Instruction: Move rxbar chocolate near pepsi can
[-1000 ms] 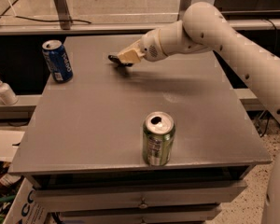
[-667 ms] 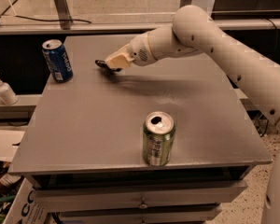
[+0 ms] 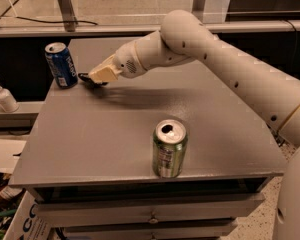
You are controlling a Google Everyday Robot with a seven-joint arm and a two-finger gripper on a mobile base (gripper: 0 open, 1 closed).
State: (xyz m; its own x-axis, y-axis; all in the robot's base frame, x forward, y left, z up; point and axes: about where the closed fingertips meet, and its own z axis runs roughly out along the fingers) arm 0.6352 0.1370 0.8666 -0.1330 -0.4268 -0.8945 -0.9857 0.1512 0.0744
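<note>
gripper: at the far left of the table, low over the top; pressed together, pinching the bar.
bar: small, flat, black; mostly hidden under the tan fingers; just beside the pepsi can; touching the table or not, cannot tell.
bar, feel: likely very light; likely soft inside, so a bit bendy; thin wrapper, likely slippery.
bar, best hold: across the two flat sides; gentle squeeze, enough to stop a slip, not so hard as to squash.
pepsi can: blue, round, shiny, silver top; standing up at the far left corner; thin metal, likely easy to knock over.
green can: round, shiny, open on top; standing near the front edge, well apart from the bar.
table, look: flat, grey, dull; drawers below.
arm: white, smooth, round, hard; reaching across the table.
soap bottle: white plastic, pump top; left of the table, lower down.
task: nearly done, by the look; bar already close to the pepsi can; only setting down and letting go left.
</note>
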